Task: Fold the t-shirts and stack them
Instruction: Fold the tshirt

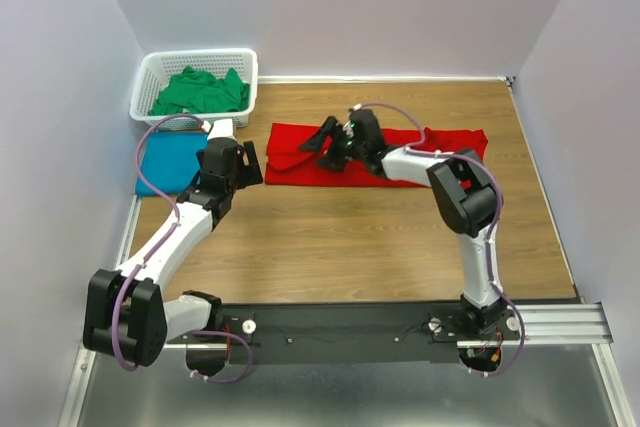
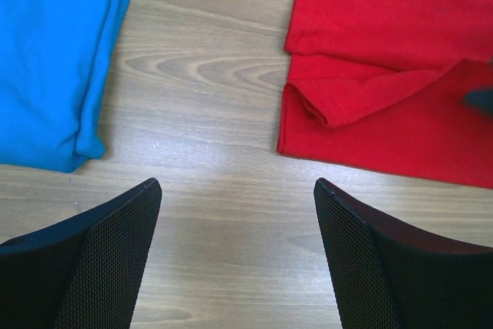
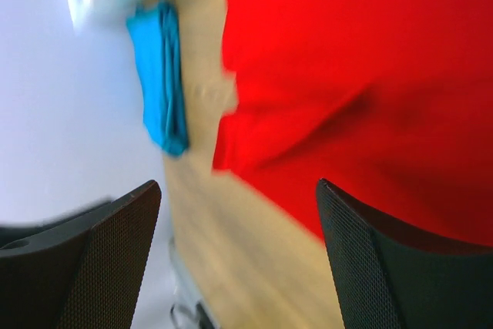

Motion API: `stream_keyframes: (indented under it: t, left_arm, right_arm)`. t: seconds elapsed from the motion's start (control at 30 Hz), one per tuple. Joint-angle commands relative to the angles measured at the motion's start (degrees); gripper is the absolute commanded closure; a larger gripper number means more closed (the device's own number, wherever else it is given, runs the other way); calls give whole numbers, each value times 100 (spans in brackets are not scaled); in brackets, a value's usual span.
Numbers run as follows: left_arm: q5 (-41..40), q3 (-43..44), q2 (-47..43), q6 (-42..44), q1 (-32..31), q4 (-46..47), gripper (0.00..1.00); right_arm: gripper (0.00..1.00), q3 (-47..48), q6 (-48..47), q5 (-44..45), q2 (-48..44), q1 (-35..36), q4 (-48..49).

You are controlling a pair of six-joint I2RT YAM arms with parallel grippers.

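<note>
Mid-frame, over red t-shirt (image 1: 300,175) lying left-to-right: right gripper (image 1: 322,139), splayed, empty; off its left edge, left gripper (image 1: 252,162), splayed.

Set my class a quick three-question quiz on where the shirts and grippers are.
1. True or false: the green t-shirt lies in the white basket.
2. The right gripper is over which t-shirt? A green, B red, C teal.
3. Fill in: the open left gripper is over the table between the red t-shirt and the ____ one.
Key: 1 true; 2 B; 3 the teal t-shirt.
</note>
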Motion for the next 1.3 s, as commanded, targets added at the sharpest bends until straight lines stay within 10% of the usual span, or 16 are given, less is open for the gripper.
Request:
stream_keyframes:
  t: [0.0,0.9,1.27]
  left_arm:
    - [-313,74,-298,-89,46,14,12]
    - [-15,74,-229,-54,37,32,12]
    - [1285,758,727,-168,-33,58,13]
  right_arm:
    - [12,-212,649,-145,155,464,867]
    - [12,2434,387,603,1554,492,26]
    - [18,-1119,-675,-135,-1376,-1692,-194]
